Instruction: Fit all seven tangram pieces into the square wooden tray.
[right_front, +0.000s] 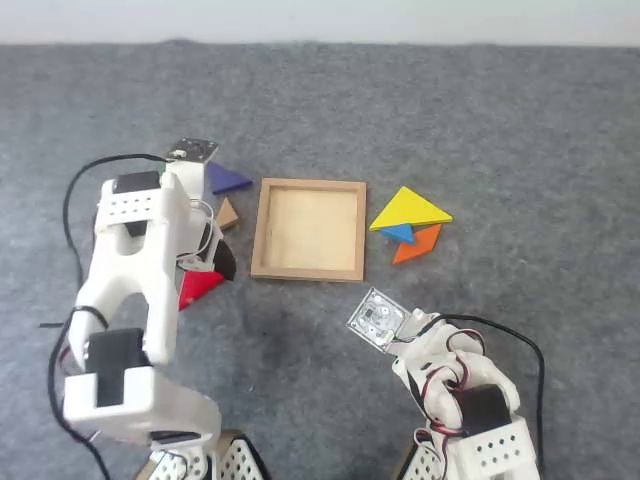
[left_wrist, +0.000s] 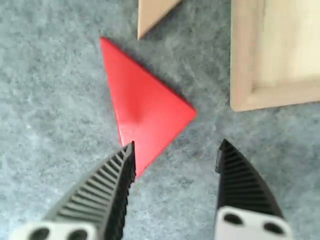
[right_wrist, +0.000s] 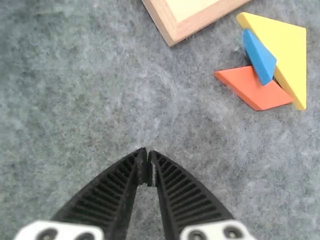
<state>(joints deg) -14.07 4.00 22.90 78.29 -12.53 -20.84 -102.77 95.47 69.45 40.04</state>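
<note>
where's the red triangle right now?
In the high view, the red triangle lies left of the wooden tray, just ahead of the left gripper.

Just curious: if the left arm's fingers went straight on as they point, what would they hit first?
Probably the red triangle, lying just ahead of the open left gripper; depth is unclear.

Grey felt mat meets a pale wall
</note>
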